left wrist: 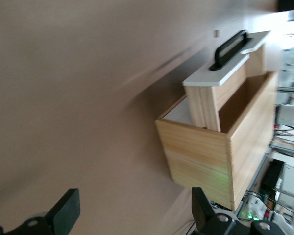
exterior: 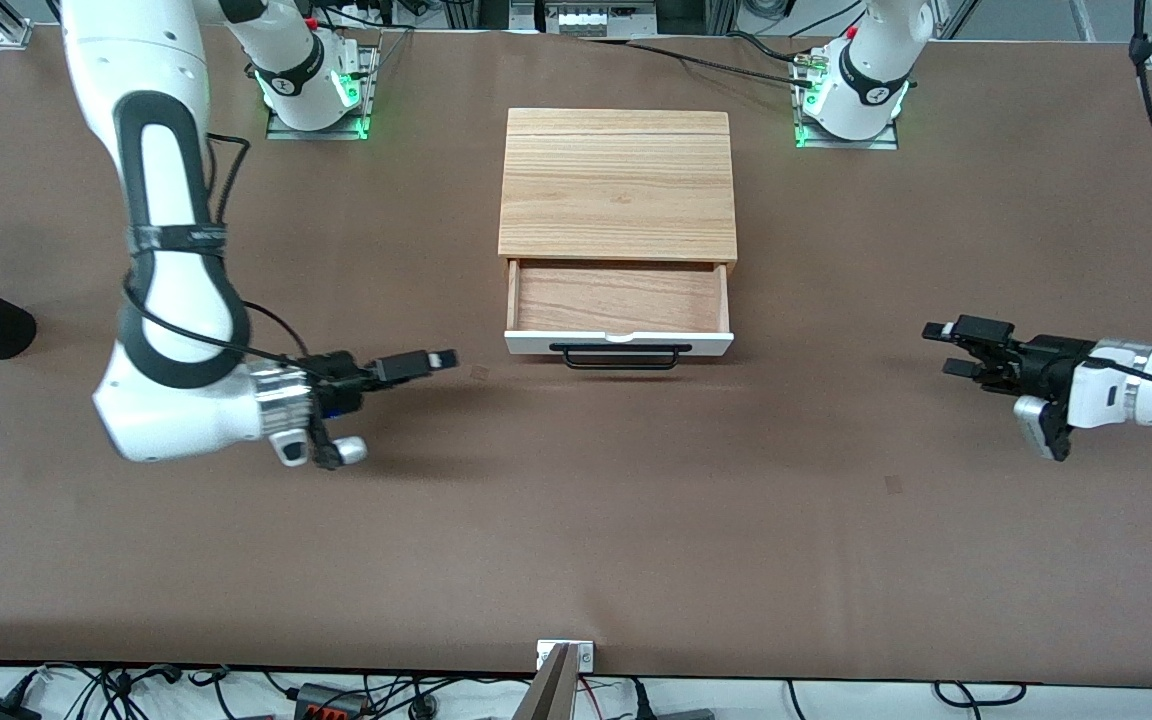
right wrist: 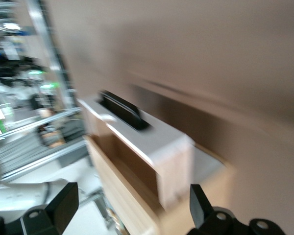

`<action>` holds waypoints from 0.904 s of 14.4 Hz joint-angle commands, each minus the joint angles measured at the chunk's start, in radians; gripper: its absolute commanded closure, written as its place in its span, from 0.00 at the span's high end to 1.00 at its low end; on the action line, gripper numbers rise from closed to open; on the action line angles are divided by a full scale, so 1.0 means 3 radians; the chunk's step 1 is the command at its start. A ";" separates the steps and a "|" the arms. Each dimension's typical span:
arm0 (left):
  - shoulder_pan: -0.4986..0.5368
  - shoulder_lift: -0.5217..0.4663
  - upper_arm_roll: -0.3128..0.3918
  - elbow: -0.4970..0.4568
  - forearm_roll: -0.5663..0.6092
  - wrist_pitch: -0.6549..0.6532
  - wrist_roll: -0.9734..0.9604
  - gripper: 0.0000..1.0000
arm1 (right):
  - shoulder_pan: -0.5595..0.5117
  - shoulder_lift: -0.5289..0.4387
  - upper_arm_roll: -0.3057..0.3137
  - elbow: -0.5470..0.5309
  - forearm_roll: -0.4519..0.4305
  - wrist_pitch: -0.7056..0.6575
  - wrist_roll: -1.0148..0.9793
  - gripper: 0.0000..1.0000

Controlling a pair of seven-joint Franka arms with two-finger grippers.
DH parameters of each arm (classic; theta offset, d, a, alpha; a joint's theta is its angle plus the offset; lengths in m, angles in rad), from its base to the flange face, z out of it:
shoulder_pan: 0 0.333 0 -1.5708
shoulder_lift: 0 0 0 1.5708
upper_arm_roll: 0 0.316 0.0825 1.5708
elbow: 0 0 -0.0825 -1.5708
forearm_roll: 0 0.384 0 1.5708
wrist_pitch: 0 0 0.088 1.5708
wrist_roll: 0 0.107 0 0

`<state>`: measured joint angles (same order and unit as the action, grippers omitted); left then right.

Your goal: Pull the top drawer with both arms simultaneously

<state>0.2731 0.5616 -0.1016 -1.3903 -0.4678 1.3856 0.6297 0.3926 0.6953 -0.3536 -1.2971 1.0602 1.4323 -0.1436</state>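
I had the right gripper (exterior: pixel 441 358) over the bench (exterior: pixel 576 520), jaws apart, holding nothing, toward its own end. The top drawer (exterior: pixel 619 344) stood pulled out of the cabinet (exterior: pixel 618 185), mid-bench. The left gripper (exterior: pixel 944 349) sat likewise apart and empty. Risk I saw: any re-approach could bump the handle (exterior: pixel 621 357) and skew the drawer.

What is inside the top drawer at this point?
The top drawer stands pulled out, showing only its bare light wood floor. Whatever part remains under the cabinet top is hidden.
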 commanded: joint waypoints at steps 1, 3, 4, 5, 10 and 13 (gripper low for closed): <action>-0.0041 -0.0266 -0.0060 -0.0014 0.0448 -0.0042 -0.0533 1.00 | 0.0016 -0.0231 -0.0303 0.0029 -0.0566 -0.0422 0.0284 1.00; -0.0173 -0.0404 -0.0096 0.0057 0.0826 -0.0032 -0.0896 1.00 | 0.0061 -0.0293 -0.0559 0.0100 -0.0950 -0.0596 0.0539 1.00; -0.0275 -0.0445 -0.0101 0.0134 0.1041 -0.0042 -0.1060 1.00 | 0.0072 -0.0308 -0.0616 0.0181 -0.1205 -0.0637 0.0717 1.00; -0.0403 -0.0506 -0.0101 0.0185 0.1291 -0.0042 -0.1188 1.00 | 0.0067 -0.0308 -0.0621 0.0288 -0.1476 -0.0648 0.0820 1.00; -0.0782 -0.0777 -0.0101 0.0313 0.1983 -0.0068 -0.1689 1.00 | 0.0087 -0.0344 -0.0586 0.0642 -0.2392 -0.0394 0.0893 1.00; -0.0987 -0.0788 -0.0101 0.0375 0.2060 -0.0242 -0.2506 1.00 | 0.0037 -0.0690 -0.0413 0.0316 -0.2913 0.0383 0.0837 1.00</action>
<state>0.0136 0.3269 -0.1342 -1.2959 0.1067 1.3455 0.0175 0.4126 0.5777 -0.5237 -1.1293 0.2865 1.4386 0.0995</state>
